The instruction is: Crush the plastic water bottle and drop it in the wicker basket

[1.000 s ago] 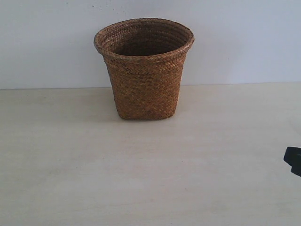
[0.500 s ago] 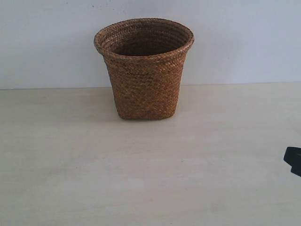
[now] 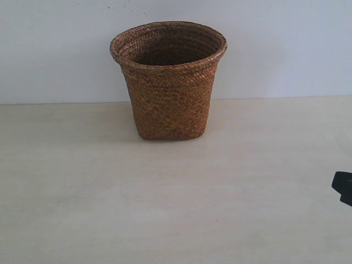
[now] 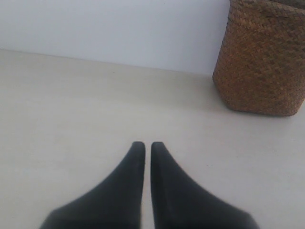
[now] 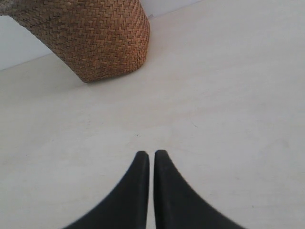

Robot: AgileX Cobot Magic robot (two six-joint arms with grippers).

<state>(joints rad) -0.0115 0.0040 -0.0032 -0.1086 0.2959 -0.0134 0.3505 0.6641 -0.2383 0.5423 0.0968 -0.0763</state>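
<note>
The brown wicker basket (image 3: 168, 82) stands upright at the back of the pale table, near the wall. Its inside shows only dark weave from this angle. No plastic water bottle shows in any view. My left gripper (image 4: 147, 145) is shut with nothing between its black fingers, well above the table, with the basket (image 4: 262, 57) ahead and to one side. My right gripper (image 5: 151, 154) is shut and empty too, facing the basket (image 5: 95, 38) from a distance. In the exterior view only a black piece of the right arm (image 3: 344, 187) shows at the right edge.
The pale wooden table (image 3: 165, 209) runs back to a white wall (image 3: 286, 44). Nothing else stands on it.
</note>
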